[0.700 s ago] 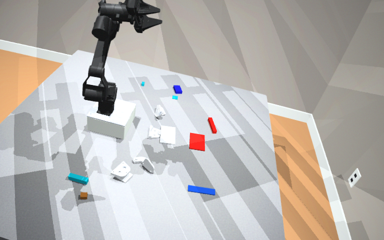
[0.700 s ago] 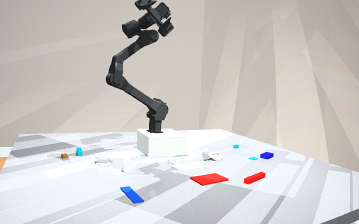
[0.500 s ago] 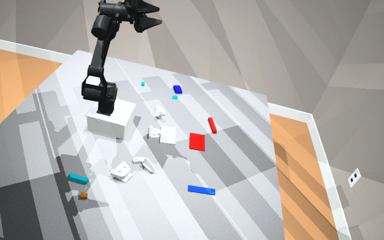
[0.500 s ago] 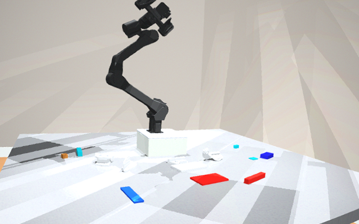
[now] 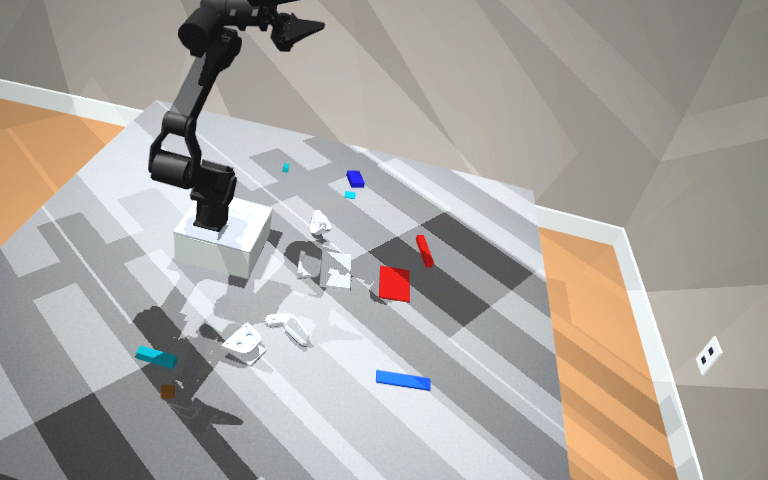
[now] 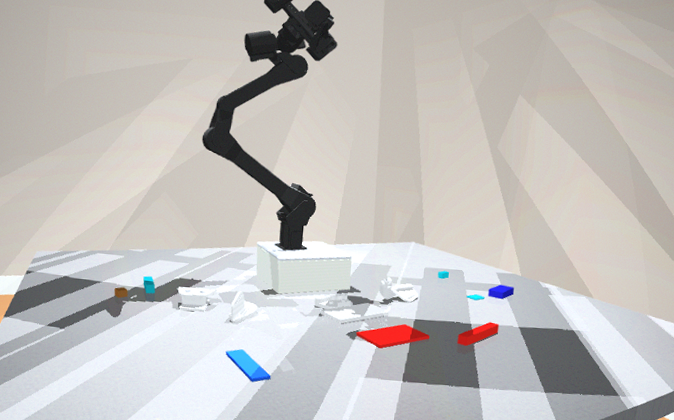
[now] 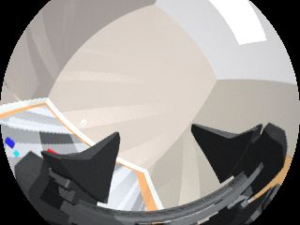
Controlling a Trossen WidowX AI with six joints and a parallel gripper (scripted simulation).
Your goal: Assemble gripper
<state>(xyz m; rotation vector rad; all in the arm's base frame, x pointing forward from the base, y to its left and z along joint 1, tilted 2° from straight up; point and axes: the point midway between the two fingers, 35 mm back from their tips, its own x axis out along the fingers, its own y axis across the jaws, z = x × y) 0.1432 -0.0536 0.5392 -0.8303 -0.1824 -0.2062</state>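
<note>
My gripper (image 6: pixel 302 22) (image 7: pixel 157 131) is wide open and empty, high above the table; the top edge cuts it off in the top view. Five-part layout is hard to separate. One white jaw (image 5: pixel 297 331) (image 6: pixel 241 308) lies at the front middle. A second white piece, seemingly the other jaw (image 5: pixel 318 222) (image 6: pixel 399 290), lies behind, right of the arm's base. A white part with two round features (image 5: pixel 243 340) (image 6: pixel 194 297) stands left of the first jaw. A white flat square piece (image 5: pixel 341 263) (image 6: pixel 360 315) lies between the jaws, beside or joined to a smaller white piece (image 5: pixel 308 264). I cannot tell base from housing plate.
The arm stands on a white block (image 5: pixel 214 251) (image 6: pixel 309 276). Around lie a red square (image 5: pixel 394 284) (image 6: pixel 392 335), a red bar (image 5: pixel 424 251) (image 6: pixel 478 334), a blue bar (image 5: pixel 403 380) (image 6: pixel 247 365), a dark blue block (image 5: pixel 355 178), a teal bar (image 5: pixel 156 357) and a brown cube (image 5: pixel 167 391).
</note>
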